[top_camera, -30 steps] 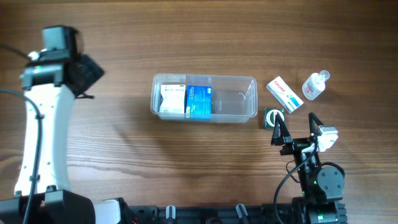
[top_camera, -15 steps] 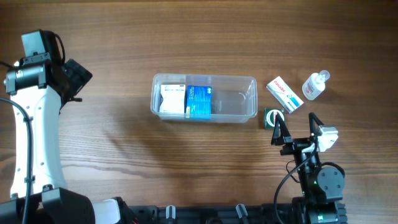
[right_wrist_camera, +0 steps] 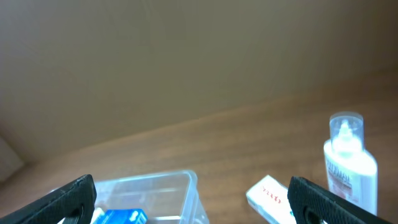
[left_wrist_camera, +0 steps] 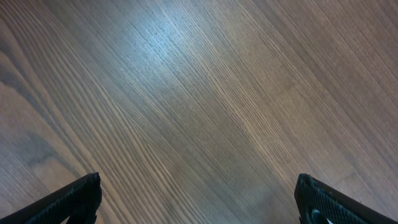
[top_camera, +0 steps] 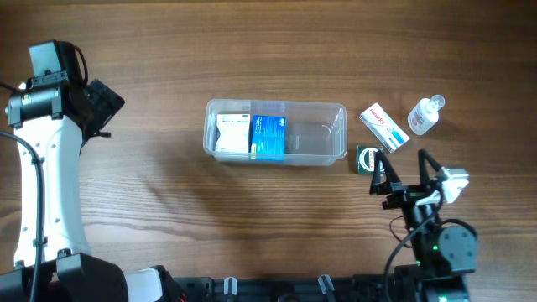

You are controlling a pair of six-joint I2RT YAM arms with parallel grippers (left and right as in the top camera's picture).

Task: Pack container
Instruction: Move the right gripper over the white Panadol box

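The brown wood-grain table (top_camera: 252, 50) bears the clear rectangular plastic container (top_camera: 323, 141) at its middle, right half bare, a blue box (top_camera: 268, 137) and white box (top_camera: 231, 134) filling its left end, while the left gripper (top_camera: 102, 102), well left, and right gripper (top_camera: 401, 164), near its right corner, both gape empty.

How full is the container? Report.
Partly full: the container holds a white box and a blue box; its right half is bare.

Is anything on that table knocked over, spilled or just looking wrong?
Nothing is spilled or broken. The container sits square, with a white box and a blue box in its left half. Only the red-and-white box lies at a slant outside, beside the small bottle.
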